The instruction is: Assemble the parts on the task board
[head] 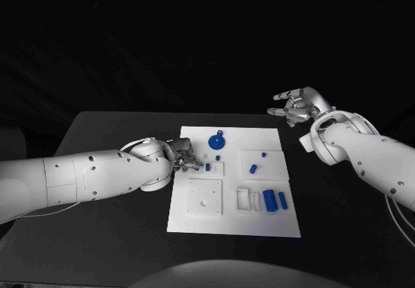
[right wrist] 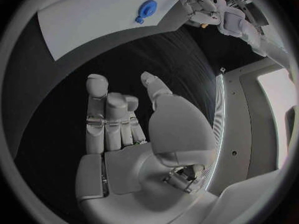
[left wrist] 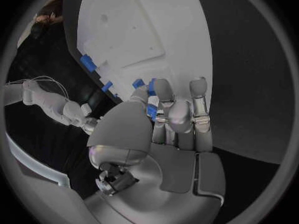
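The white task board (head: pixel 233 207) lies in the middle of the black table. On it are a round blue disc (head: pixel 216 141), several small blue pieces (head: pixel 252 168) and two blue cylinders (head: pixel 270 199) beside empty white holders. My left hand (head: pixel 179 156) is at the board's left edge with its fingers curled. In the left wrist view the left hand (left wrist: pixel 168 119) pinches a small blue part (left wrist: pixel 151 112) between thumb and finger. My right hand (head: pixel 298 105) hovers past the board's far right corner, fingers apart and holding nothing. The right wrist view shows this open palm (right wrist: pixel 124 134) above the table.
A white square plate with holes (head: pixel 205 198) sits on the board's near left. Bare black table (head: pixel 113 240) surrounds the board on all sides. The right wrist view shows the board (right wrist: pixel 87 20), the blue disc (right wrist: pixel 146 9) and my left hand (right wrist: pixel 201 7).
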Controlling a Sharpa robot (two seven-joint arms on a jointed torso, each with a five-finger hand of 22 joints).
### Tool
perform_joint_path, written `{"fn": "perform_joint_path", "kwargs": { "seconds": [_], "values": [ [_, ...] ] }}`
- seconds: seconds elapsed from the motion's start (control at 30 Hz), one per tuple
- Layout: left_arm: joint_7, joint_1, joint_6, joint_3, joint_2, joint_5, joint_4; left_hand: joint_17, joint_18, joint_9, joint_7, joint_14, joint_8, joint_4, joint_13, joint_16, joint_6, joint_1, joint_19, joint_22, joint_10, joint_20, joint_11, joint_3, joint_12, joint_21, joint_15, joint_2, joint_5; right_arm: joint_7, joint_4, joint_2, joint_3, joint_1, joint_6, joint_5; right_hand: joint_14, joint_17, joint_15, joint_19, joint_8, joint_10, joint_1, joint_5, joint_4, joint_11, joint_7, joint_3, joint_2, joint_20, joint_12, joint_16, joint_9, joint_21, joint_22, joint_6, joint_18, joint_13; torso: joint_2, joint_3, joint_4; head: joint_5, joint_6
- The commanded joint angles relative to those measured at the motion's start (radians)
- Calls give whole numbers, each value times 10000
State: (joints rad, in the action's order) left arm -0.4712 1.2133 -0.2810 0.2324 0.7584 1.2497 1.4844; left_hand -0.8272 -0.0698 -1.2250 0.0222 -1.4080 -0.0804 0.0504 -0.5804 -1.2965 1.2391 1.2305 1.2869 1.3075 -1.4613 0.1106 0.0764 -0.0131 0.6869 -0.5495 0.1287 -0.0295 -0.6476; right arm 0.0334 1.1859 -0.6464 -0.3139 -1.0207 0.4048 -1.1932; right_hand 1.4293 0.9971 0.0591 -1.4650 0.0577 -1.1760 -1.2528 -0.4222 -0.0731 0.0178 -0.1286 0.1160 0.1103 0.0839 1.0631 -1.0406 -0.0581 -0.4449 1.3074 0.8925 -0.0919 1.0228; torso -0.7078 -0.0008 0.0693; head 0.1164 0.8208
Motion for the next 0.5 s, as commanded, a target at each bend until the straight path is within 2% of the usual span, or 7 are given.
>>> {"fn": "perform_joint_path", "kwargs": {
  "seconds": [0.03, 0.5],
  "values": [
    [-135, -65, 284, 50, -18, 135, 41, -27, -108, -21, 172, -77, -68, -755, 14, 34, 273, 96, -10, 176, -408, -83, 97, -823, -34, -49, -16, 23, -77, -77, 7, 3, -5, 10, -106, -58, 10, -10, 3, -363, 12, -3, 111, -67, 26, -38, 28, -10, 24, -46, -24, 43, -16, 20, 462, 61, -152, -14, 0, 1, -4, 7, 3],
    [-340, -73, 65, 52, 49, 356, 135, -85, -186, -44, 171, -121, -75, -861, 34, 44, 282, 47, -1, 174, -427, -142, 101, -919, -14, -95, -21, -3, -108, -84, 5, -3, -5, 24, -105, -56, 10, -10, 3, -364, 12, -3, 111, -68, 30, -38, 28, -11, 24, -46, -24, 43, -16, 22, 461, 60, -152, -14, 0, 3, -1, 16, 39]
  ]
}}
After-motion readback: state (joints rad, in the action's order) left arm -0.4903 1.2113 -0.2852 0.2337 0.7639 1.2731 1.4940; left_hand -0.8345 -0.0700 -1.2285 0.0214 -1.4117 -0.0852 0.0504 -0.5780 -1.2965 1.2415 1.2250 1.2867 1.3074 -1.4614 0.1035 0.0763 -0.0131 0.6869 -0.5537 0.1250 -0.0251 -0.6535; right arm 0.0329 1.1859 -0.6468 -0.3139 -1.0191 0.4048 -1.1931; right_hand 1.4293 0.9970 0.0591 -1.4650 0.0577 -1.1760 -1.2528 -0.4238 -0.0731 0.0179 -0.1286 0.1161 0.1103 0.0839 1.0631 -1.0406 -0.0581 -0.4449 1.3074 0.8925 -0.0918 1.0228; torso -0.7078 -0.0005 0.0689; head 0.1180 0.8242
